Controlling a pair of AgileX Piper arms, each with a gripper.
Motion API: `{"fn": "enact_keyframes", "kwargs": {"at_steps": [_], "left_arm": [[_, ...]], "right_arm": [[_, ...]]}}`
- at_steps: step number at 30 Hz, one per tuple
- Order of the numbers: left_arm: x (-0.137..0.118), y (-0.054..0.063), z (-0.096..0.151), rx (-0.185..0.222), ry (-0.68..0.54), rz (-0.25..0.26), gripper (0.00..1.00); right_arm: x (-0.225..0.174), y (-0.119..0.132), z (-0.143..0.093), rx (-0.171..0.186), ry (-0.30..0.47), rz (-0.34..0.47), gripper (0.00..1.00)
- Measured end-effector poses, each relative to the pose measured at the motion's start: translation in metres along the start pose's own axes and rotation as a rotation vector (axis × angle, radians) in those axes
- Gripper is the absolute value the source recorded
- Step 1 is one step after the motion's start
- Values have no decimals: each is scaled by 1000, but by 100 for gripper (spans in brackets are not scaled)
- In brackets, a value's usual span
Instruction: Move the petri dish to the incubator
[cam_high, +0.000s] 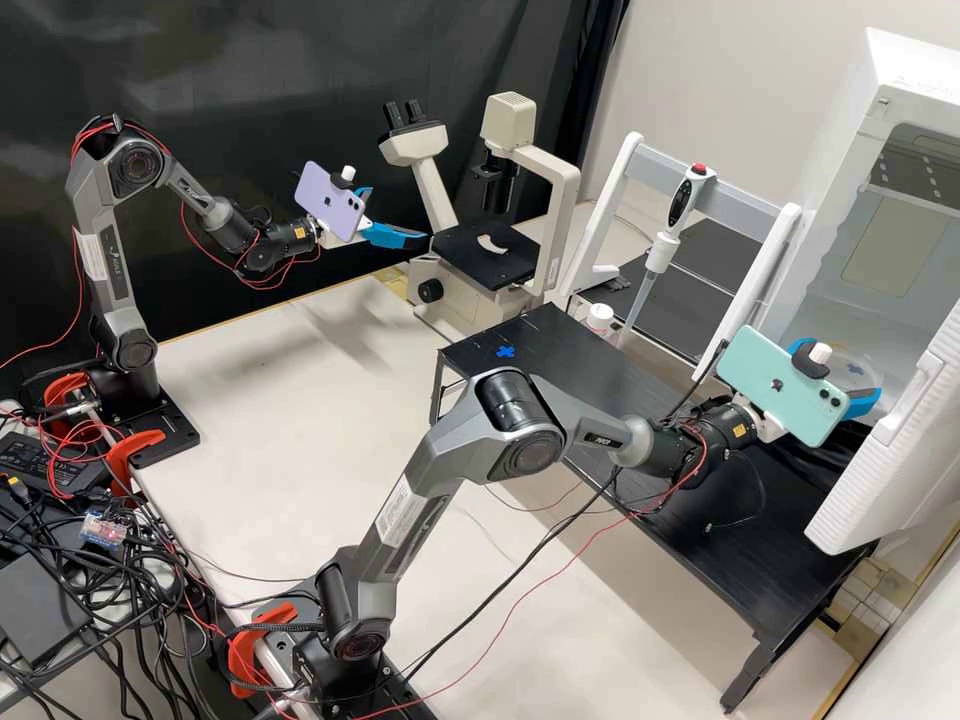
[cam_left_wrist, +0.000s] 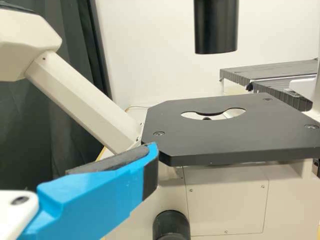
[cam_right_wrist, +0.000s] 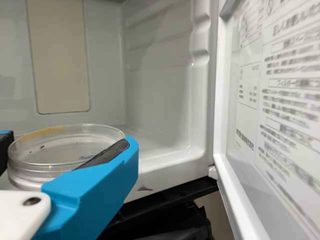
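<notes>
Right gripper (cam_right_wrist: 68, 142): you have it clamped on petri dish (cam_right_wrist: 55, 154), 2 opposite sides, at incubator (cam_right_wrist: 165, 90) opening. Left gripper (cam_high: 399, 215) spread, empty, well apart from incubator. Dish likely light, stiff, slick, brittle; grip side wall gently, hold level.

Clear dish (cam_right_wrist: 65, 146), glossy and smooth; incubator (cam_right_wrist: 157, 75) lining, glossy smooth plastic; microscope stage (cam_left_wrist: 200, 145), matt black; curtain (cam_high: 250, 60), dark cloth.

- We are in a laboratory: we see a microscope (cam_high: 470, 262).
- Beside the microscope, we find a pipette (cam_high: 683, 203) at a white stand (cam_high: 766, 265).
- Well apart from the microscope, we see an open incubator (cam_high: 905, 62) and a petri dish (cam_right_wrist: 55, 150).
</notes>
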Motion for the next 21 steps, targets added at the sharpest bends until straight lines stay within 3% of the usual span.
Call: {"fn": "enact_keyframes", "kwargs": {"at_steps": [14,21], "left_arm": [[0,0,0,0,0,0,100],[0,0,0,0,0,0,100]], "right_arm": [[43,-27,7,-8,-23,-69,0],[56,-30,9,-7,-6,-64,0]]}}
